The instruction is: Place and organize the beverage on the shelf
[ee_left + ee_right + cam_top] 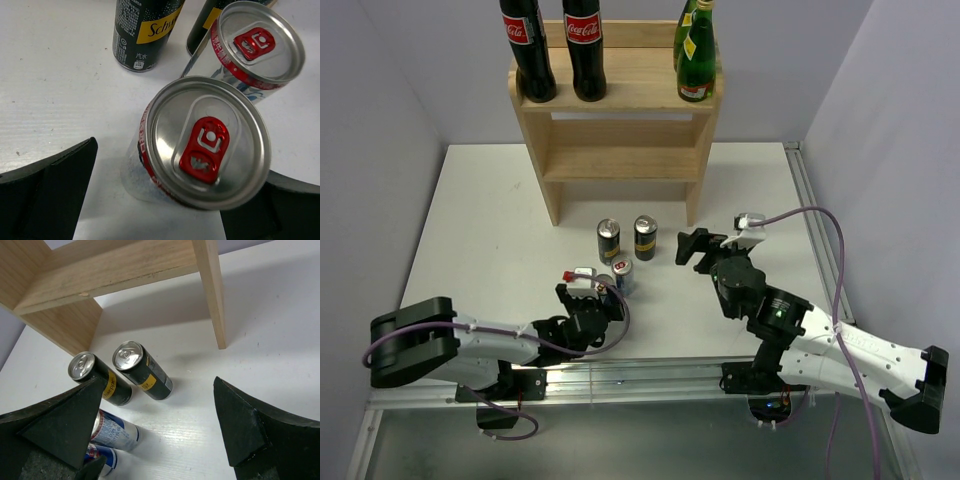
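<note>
While the left pincer [592, 296] sits low over the white bench [490, 230], its jaws stand released, one to each side of a silver can with a red pull-tab [207, 142]. The left wrist view shows clear bench between that can and one finger [50, 185]. The can's rim overlaps the other finger [285, 205] in the view, so contact on that side cannot be told. The can stands upright on the bench. A second silver can with a red tab [260, 42] stands just beside it, on the side toward the shelf. Two black cans with yellow labels [608, 240] [645, 238] stand upright beyond these, near each other and between the silver cans and the shelf. The shelf [640, 85], a light wooden two-tier unit, stands at the far middle of the bench against the back wall. Its top tier carries two dark cola bottles [528, 50] [584, 45] side by side at the left end. Two green glass bottles [697, 60] stand one behind the other at the right end. The right pincer [694, 250] hangs above the bench to the right of the black cans and apart from them. It points toward the shelf. Its jaws are released and spread wide, with nothing between them. The right wrist view looks between its fingers onto both black cans and the shelf's right side panel.
</note>
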Robot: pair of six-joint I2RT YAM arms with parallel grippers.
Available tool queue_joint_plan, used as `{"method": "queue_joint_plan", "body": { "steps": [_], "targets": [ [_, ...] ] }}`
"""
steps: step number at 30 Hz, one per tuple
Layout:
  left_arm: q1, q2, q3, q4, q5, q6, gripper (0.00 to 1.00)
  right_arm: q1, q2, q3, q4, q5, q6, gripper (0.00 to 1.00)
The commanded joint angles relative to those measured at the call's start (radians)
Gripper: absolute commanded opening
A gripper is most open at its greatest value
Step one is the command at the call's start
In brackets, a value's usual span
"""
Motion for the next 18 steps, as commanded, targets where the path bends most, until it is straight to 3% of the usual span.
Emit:
{"method": "queue_joint_plan", "body": {
  "steps": [1,5,7,10,11,13,14,16,18],
  "targets": [
    [0.023,0.075,0.035,0.153,-0.045,0.016,0.99,0.003,-0.028,-0.016,0.009,0.024,0.022,0.98],
    [0.046,0.105,0.035,0.177,-0.067,0.017,0.88,0.005,-0.039,-0.029,0.001,0.024,0.029,0.98],
    [0.055,0.092,0.038,0.168,-0.055,0.029,0.75,0.003,-0.042,-0.035,0.000,0.022,0.032,0.98],
    [0.061,0.065,0.039,0.122,-0.071,0.023,0.49,0.003,-0.042,-0.039,0.006,0.022,0.031,0.98],
    [0.061,0.054,0.041,0.108,-0.079,0.020,0.31,0.003,-0.041,-0.039,0.009,0.021,0.029,0.98],
    [0.062,0.016,0.053,0.030,-0.094,0.016,0.18,0.003,-0.035,-0.037,0.012,0.018,0.025,0.98],
    [0.061,-0.001,0.065,-0.006,-0.102,0.014,0.07,0.003,-0.033,-0.035,0.015,0.016,0.025,0.98],
    [0.061,-0.058,0.130,-0.167,-0.133,0.020,0.00,0.003,-0.027,-0.032,0.018,0.012,0.020,0.98],
    [0.062,-0.116,0.215,-0.252,-0.163,0.066,0.00,0.003,-0.027,-0.037,0.030,0.010,0.013,0.98]
  ]
}}
